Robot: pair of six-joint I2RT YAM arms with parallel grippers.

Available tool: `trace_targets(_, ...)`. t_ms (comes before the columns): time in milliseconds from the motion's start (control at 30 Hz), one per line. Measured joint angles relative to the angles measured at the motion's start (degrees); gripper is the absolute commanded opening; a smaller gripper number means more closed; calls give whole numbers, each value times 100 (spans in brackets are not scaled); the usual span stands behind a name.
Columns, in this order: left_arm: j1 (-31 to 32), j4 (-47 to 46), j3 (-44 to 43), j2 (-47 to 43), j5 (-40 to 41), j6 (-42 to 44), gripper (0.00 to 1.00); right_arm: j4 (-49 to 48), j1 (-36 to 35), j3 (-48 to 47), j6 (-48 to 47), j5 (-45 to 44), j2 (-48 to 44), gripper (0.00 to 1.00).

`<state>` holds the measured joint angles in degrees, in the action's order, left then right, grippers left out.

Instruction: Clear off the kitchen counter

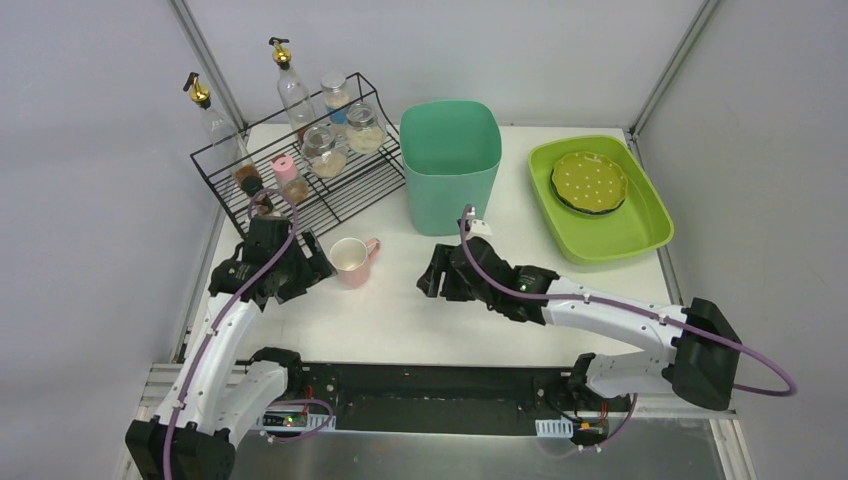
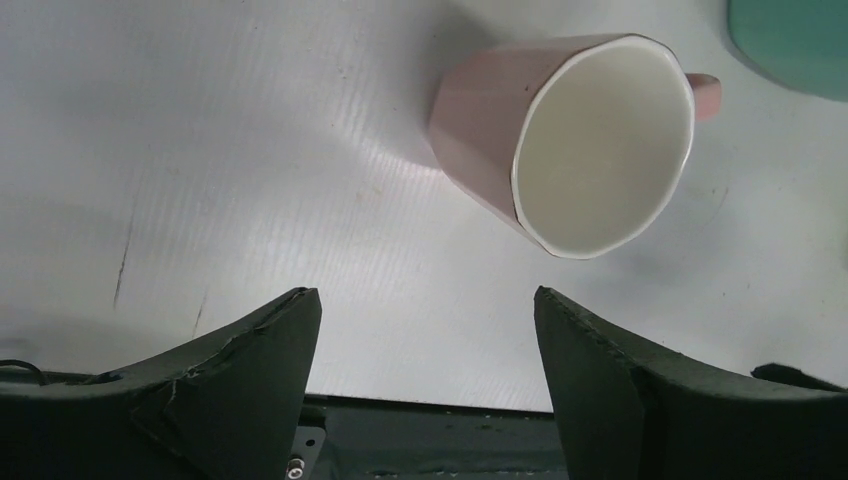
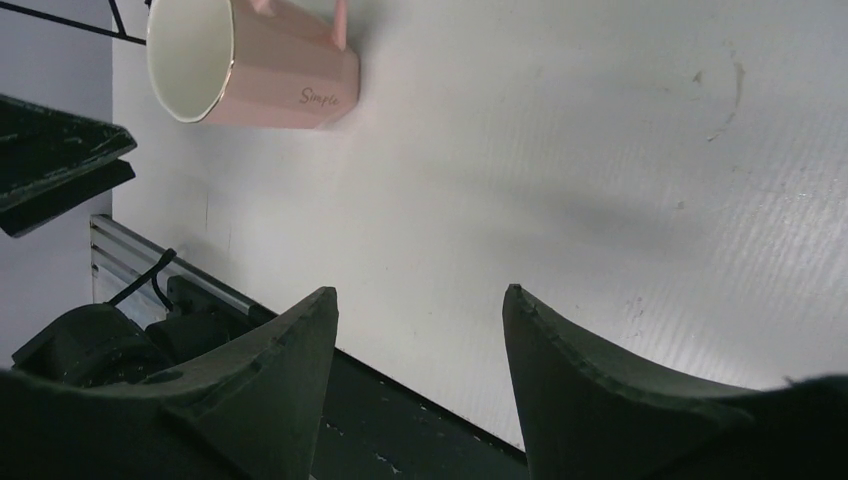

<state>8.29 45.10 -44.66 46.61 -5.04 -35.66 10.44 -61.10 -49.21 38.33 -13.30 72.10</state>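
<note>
The pink mug (image 1: 350, 260) stands upright on the counter (image 1: 420, 325), just beside our left gripper (image 2: 425, 310), whose jaws gape wide and empty; our right gripper (image 3: 420, 300) is open too, holding nothing. We judge the mug light, rigid, glazed-slick and breakable, so we pinch one wall at the rim

Kitchen counter (image 1: 400, 320) matte white, faintly ribbed; pink mug (image 2: 590, 140) glossy ceramic.

The left wrist view's edge cuts off the teal bin (image 2: 800, 40).
</note>
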Motion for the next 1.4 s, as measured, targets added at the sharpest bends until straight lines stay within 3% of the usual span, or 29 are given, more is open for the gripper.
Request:
trace_targets(500,0,-717,-328,1390,232,-295,57,-319,-813,828,173,-459,-452,65)
trace_targets(667,2,-887,-328,1600,192,-315,45,-380,-927,1222,308,-579,-815,65)
trace_targets(900,9,-1108,-328,1812,-131,-313,37,-398,-929,1615,463,-662,-1215,65)
trace_targets(1200,269,-1290,-328,2201,-380,-243,12,-376,-929,1799,531,-732,-1403,65)
trace_targets(1267,315,-1276,-328,2240,-393,-223,0,-352,-929,1810,529,-748,-1421,65)
trace_targets(1400,398,-1239,-328,2273,-472,-136,0,-216,-929,1805,428,-789,-1519,66)
